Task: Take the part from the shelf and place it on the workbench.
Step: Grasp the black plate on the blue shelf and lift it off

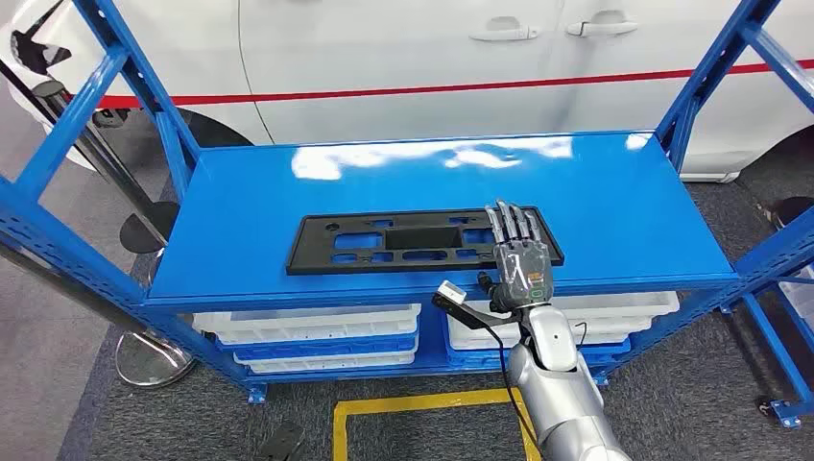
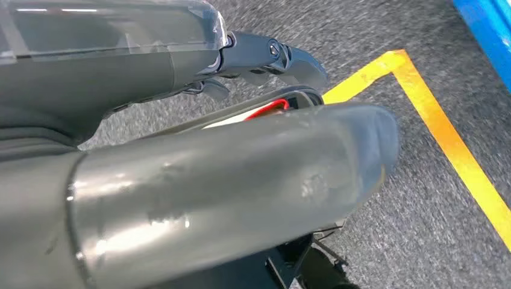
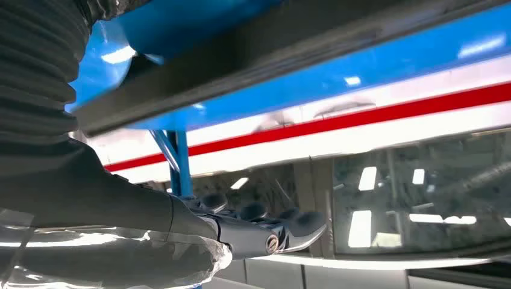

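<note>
Reaching over the shelf's (image 1: pixel 614 206) front edge, our right hand (image 1: pixel 523 257) lies fingers spread atop the black part's (image 1: pixel 384 242) right end; no writing readable.

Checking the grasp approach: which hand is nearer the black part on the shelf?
The right. The right hand lies over the right end of the black part on the blue shelf. The left hand hangs low over the grey floor, away from it.
</note>
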